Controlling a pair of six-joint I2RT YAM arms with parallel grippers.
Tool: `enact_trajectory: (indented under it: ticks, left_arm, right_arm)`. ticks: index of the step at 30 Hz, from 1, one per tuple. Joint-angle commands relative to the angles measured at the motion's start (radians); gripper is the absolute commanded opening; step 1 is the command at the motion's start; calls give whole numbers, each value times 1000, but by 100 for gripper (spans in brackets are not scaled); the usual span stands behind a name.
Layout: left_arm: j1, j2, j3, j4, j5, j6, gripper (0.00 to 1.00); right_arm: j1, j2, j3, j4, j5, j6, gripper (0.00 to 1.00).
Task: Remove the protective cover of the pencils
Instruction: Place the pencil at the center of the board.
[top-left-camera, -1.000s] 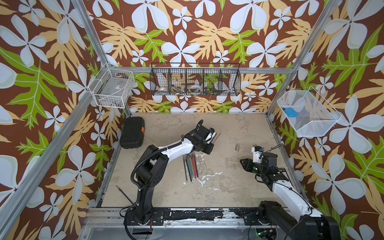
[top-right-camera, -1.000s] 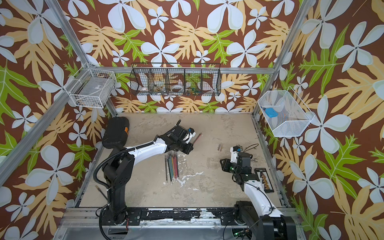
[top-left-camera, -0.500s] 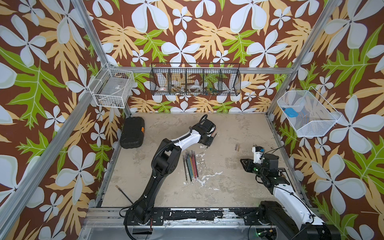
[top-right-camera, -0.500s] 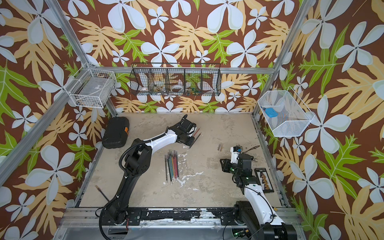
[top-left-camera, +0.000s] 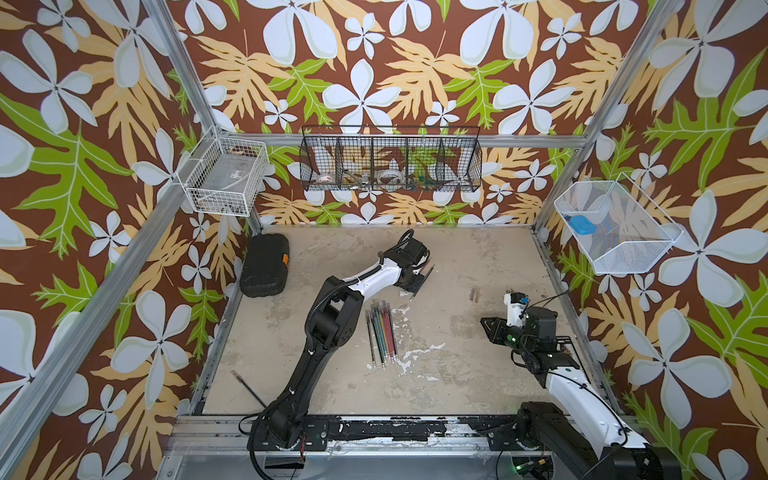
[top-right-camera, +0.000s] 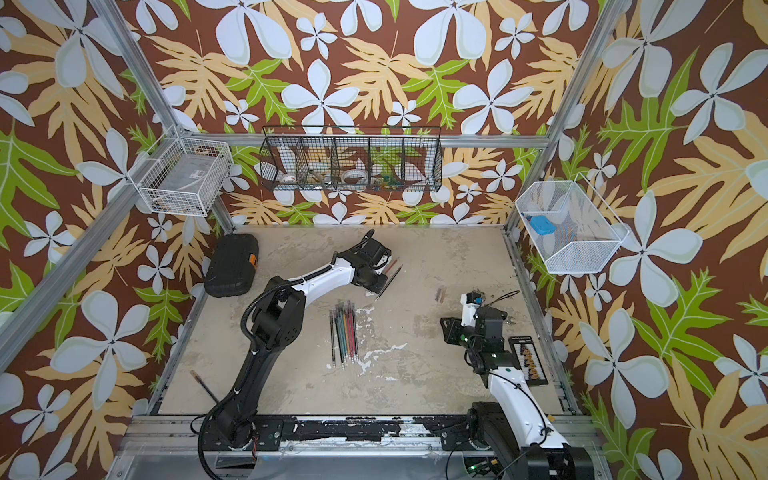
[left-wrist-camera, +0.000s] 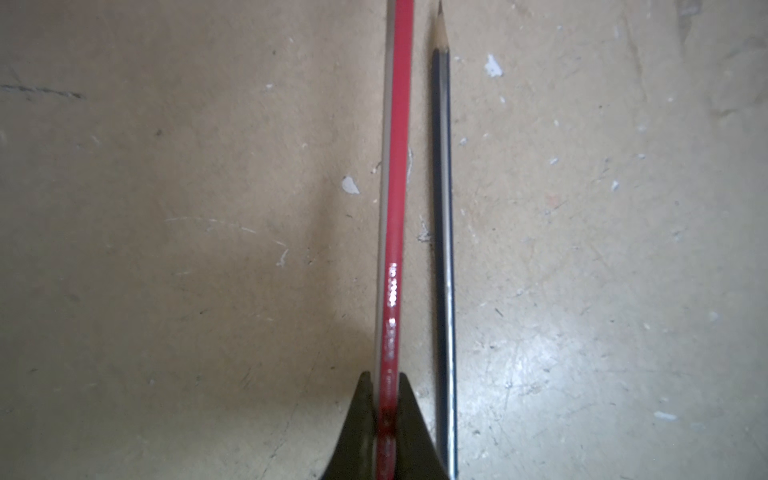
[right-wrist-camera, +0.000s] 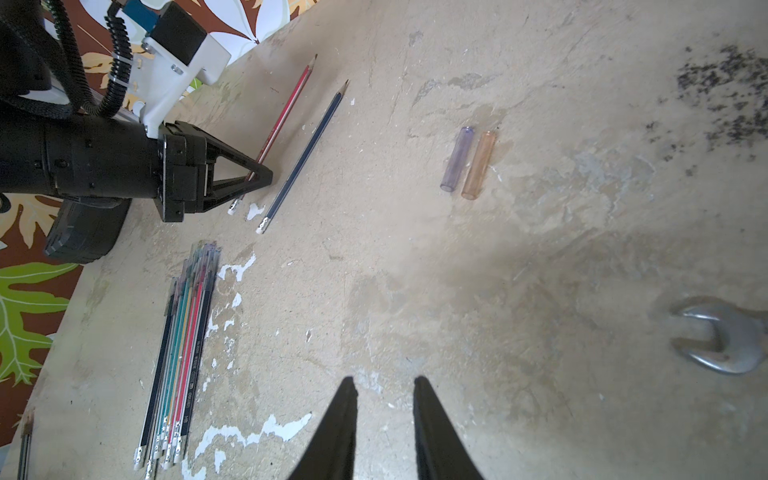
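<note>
My left gripper (left-wrist-camera: 384, 382) is shut on a red pencil (left-wrist-camera: 395, 208) near its eraser end, low over the table; its sharpened tip is bare. A dark blue pencil (left-wrist-camera: 442, 208) lies right beside it, tip also bare. In the right wrist view the left gripper (right-wrist-camera: 266, 176) holds the red pencil (right-wrist-camera: 286, 112) next to the blue pencil (right-wrist-camera: 307, 149). A bundle of coloured pencils (right-wrist-camera: 183, 353) lies mid-table with translucent sleeves on the far ends. Two loose covers, purple (right-wrist-camera: 457, 158) and orange (right-wrist-camera: 478, 164), lie apart. My right gripper (right-wrist-camera: 384, 380) stands open and empty.
A black case (top-left-camera: 265, 270) sits at the back left. A single pencil (top-left-camera: 249, 388) lies at the front left edge. A steel wrench (right-wrist-camera: 719, 345) and a black bit tray (top-right-camera: 528, 359) lie by the right arm. Wire baskets (top-left-camera: 390, 160) hang on the walls.
The left arm's elbow has risen and stretched forward while its gripper moved across and down with the red pencil. The right arm has barely moved.
</note>
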Motion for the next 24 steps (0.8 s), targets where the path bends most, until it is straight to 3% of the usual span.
enact_trajectory:
  ticks: [1,4,14,20,24]
  left_arm:
    - [1,7,6,-5,35,-4,14]
    - [0,7,6,-2,51,-8,20]
    - [0,-15,9,1,61,-11,22]
    - [1,-60,-10,25,152,-37,20]
    - [1,-168,-91,93,209,-73,19]
  right_arm:
    - [-1,2,5,7,6,-11,27]
    - [0,3,5,7,8,-11,27]
    - [-1,11,7,10,11,-14,26]
    - [-1,16,7,8,18,-16,26]
    - [0,27,4,9,18,-16,26]
